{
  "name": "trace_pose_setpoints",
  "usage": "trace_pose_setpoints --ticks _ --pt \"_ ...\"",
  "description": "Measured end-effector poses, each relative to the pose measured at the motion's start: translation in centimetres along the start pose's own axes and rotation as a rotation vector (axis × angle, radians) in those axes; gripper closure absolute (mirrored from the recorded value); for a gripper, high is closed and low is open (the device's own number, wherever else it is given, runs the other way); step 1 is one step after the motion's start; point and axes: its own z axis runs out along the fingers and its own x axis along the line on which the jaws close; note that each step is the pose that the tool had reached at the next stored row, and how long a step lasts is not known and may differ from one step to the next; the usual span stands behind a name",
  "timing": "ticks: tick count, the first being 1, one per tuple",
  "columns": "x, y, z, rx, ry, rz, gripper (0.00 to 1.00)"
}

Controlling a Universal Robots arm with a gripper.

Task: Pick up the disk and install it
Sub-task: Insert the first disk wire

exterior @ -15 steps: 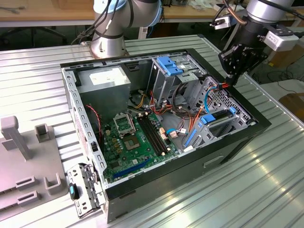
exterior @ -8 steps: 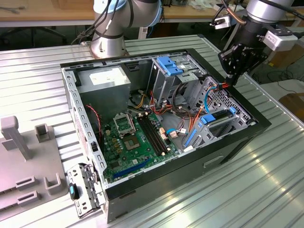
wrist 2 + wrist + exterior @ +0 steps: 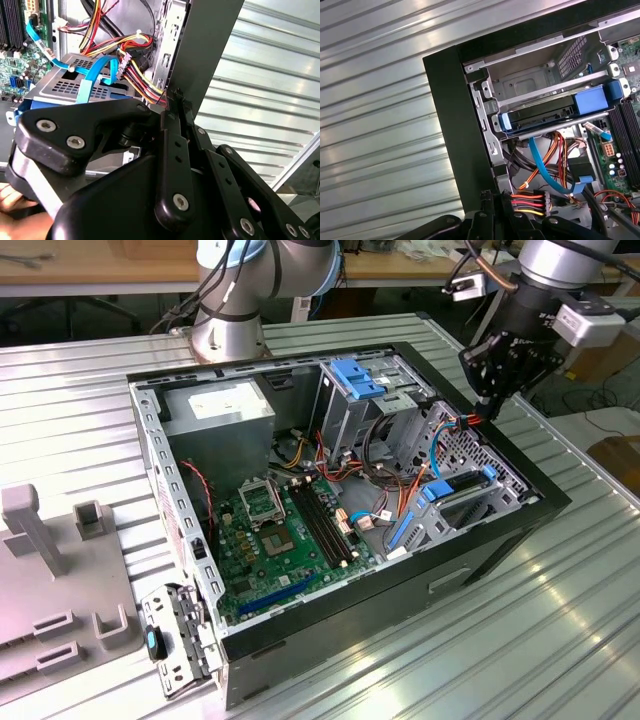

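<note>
Currently gripper (image 3: 487, 405) at computer case (image 3: 545, 502) far edge, fingers together, pinching red-yellow cable bundle (image 3: 530, 200). Disk (image 3: 545, 116) sits in drive cage (image 3: 530, 80), blue rails visible.

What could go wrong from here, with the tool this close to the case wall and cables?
1. The tool sits right by the red-yellow cable bundle at the case wall; a move could snag or pull wires.
2. The blue ribbon cable runs just beside the disk in its cage, so it might get caught too.
3. Scraping the wall's edge could knock the tool off line.
</note>
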Motion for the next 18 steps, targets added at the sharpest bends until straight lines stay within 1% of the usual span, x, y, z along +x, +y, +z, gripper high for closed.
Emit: trace_pose_setpoints --ticks 2,7,18 --pt "0.0 0.0 0.0 -0.0022 -0.0006 0.019 0.83" --pt "0.0 0.0 0.0 -0.0056 -0.0015 0.047 0.83" --pt "0.0 0.0 0.0 -0.0103 -0.0026 0.087 0.83"
